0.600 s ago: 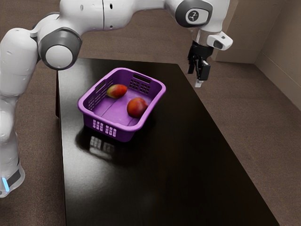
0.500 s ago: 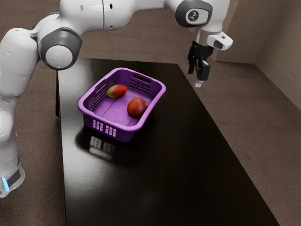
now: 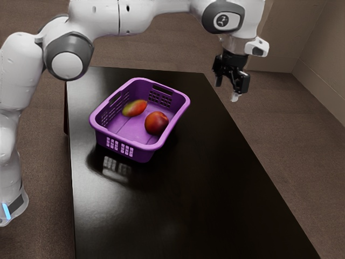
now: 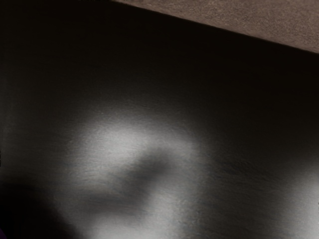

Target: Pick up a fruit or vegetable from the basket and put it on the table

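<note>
My gripper [image 3: 227, 89] hangs high toward the upper right of the exterior view, away from the basket, open with nothing between its fingers. The purple basket [image 3: 119, 146] stands upright on the black table [image 3: 183, 210]. Inside it lie a red-and-green mango [image 3: 135, 108] and a round reddish fruit [image 3: 157, 123], apart from each other on the basket floor. In the wrist view, the table's dark, shiny top [image 4: 239, 109] lies under my hand, with a sliver of purple at the lower left corner.
Brown floor [image 4: 259, 17] lies beyond the table's edge in the wrist view. A beige wall [image 3: 323, 70] rises at the exterior view's right. Blurred light reflections show on the tabletop.
My hand has turned a little and shifted slightly toward the exterior view's right, and the fingers now look farther apart. The mango has rolled slightly, and the round fruit has shifted a touch.
</note>
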`<control>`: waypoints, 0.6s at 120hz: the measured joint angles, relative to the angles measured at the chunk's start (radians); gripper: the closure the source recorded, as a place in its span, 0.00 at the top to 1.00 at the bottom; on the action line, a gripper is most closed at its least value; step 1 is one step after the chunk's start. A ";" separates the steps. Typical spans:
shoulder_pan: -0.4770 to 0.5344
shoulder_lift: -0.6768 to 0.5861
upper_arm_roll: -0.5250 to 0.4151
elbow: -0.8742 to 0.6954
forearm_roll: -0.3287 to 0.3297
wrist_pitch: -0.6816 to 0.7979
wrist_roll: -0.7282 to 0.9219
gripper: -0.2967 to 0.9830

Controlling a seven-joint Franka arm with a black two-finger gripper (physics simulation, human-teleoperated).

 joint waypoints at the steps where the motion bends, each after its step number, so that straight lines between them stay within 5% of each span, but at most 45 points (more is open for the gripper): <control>1: 0.000 0.001 0.000 0.000 0.002 0.003 -0.015 0.77; 56: -0.003 0.071 0.003 -0.003 0.037 0.048 -0.624 0.77; 72: -0.017 -0.097 0.002 -0.276 0.064 0.084 -0.731 0.77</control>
